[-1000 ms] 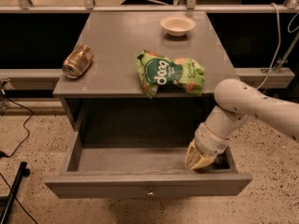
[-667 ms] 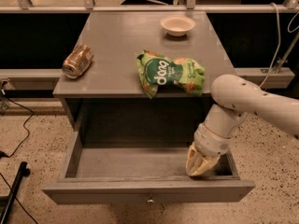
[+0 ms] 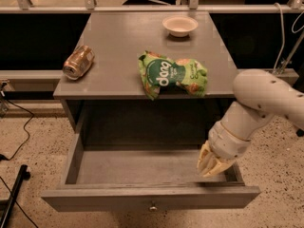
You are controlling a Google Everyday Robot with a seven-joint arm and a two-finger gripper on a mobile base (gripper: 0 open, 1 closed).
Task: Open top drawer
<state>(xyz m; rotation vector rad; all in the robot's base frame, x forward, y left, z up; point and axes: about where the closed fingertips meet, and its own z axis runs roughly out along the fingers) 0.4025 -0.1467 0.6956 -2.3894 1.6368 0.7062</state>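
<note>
Hanging inside the right end of the top drawer (image 3: 95,201), the claw (image 3: 209,167) sits just behind the front panel; whether it is clenched or released cannot be told. The drawer stands pulled well out below the tabletop (image 3: 118,46), its small knob (image 3: 153,206) at centre front. On the tabletop lie a tipped can (image 3: 78,62) at left, a green snack bag (image 3: 173,74) overhanging the front edge, and a pale bowl (image 3: 180,25) at the back.

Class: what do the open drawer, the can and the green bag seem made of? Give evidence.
Top drawer: probably grey-painted wood, matte flat boards. Can: metal, glossy. Green bag: crinkled shiny plastic film, likely. Gripper sits inside the drawer's right end.
</note>
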